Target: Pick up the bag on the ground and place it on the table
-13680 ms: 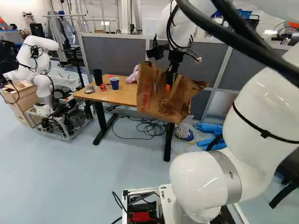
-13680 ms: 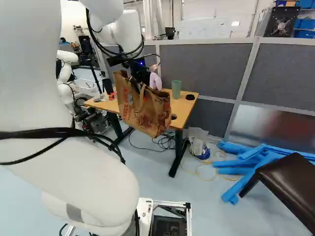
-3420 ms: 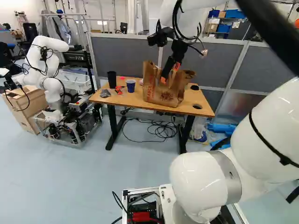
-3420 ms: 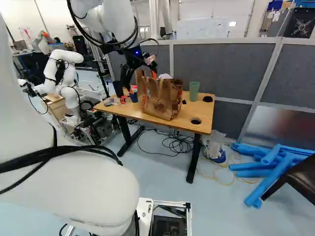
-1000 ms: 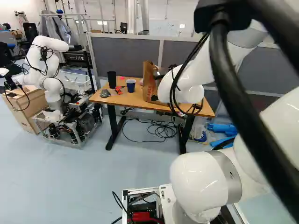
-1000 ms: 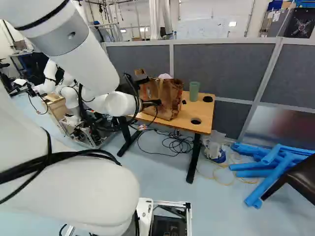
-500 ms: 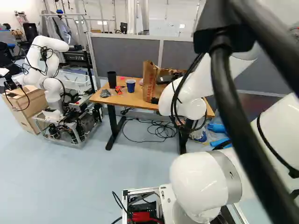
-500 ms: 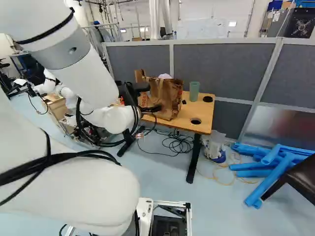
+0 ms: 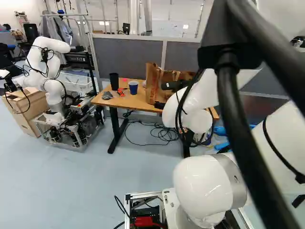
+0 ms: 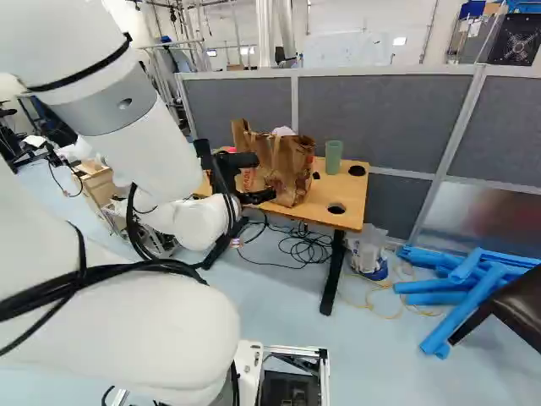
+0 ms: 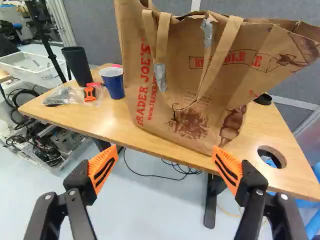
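- While the paper bag (image 11: 175,85) stands upright on the desk (image 11: 100,120), the fingers (image 10: 259,196) are spread wide.
- Blue cup (image 11: 114,84): standing near the bag.

The bag (image 11: 175,75) is creased, matt brown paper. The worktop (image 11: 115,122) looks like smooth wood with a slight sheen. The arm's (image 9: 205,181) shell is glossy white, the divider (image 10: 380,110) matt grey cloth.

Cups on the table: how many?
3: black cup and blue cup left of the bag in the left base view, green cup right of it in the right base view. The bag may hide more.
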Motion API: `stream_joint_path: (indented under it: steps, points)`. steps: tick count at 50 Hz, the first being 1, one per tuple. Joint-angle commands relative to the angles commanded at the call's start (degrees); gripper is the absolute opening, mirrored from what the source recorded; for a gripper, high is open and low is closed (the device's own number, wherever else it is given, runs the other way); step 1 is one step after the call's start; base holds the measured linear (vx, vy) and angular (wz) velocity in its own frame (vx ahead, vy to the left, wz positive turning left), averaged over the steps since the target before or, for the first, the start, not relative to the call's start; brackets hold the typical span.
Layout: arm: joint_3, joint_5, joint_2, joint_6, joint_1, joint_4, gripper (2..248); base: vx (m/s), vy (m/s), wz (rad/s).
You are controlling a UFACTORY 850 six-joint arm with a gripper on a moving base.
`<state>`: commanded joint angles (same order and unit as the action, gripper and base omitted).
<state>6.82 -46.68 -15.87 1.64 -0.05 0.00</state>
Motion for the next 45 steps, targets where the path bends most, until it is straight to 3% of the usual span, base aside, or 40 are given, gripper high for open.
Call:
stream_joint_path:
  steps: [21, 45]
  points:
    - [-1.6, -2.9, -0.1, -1.4, 0.0, 0.0, 247, 0.0, 0.0, 0.0]
    - [-1.8, -3.3, -0.1, -1.6, 0.0, 0.0, 247, 0.0, 0.0, 0.0]
